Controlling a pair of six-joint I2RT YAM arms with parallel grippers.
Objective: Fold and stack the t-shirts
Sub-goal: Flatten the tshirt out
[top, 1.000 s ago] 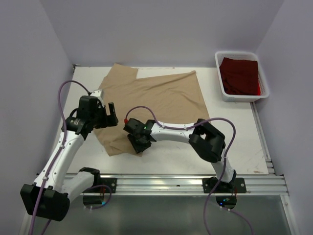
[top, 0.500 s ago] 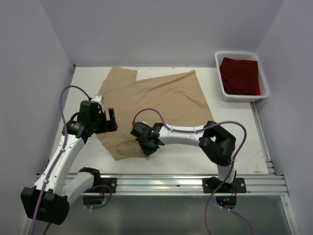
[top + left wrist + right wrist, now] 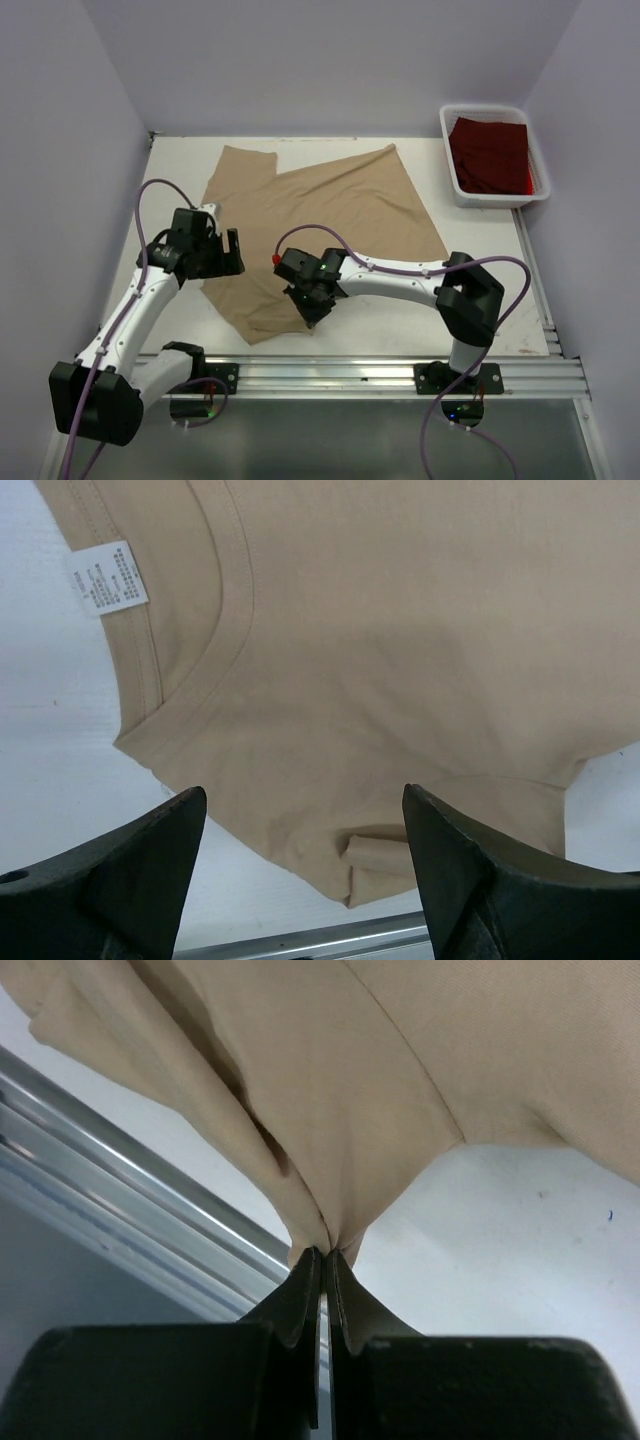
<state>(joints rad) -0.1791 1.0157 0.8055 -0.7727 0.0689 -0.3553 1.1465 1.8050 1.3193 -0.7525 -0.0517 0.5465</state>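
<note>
top cam overhead from behind, looking down; wrist cams tight behind left claw [image 3: 300, 805], right claw [image 3: 322, 1258]; all share tan t-shirt [image 3: 330, 200] ahead

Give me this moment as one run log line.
left hand: open, over tan shirt | right hand: shut on tan shirt edge | red shirt: in white bin | folding: not yet done

Neck label [image 3: 108, 578] txt too small to read; tan t-shirt [image 3: 400, 660] cut off by L-wrist view's top edge.
</note>
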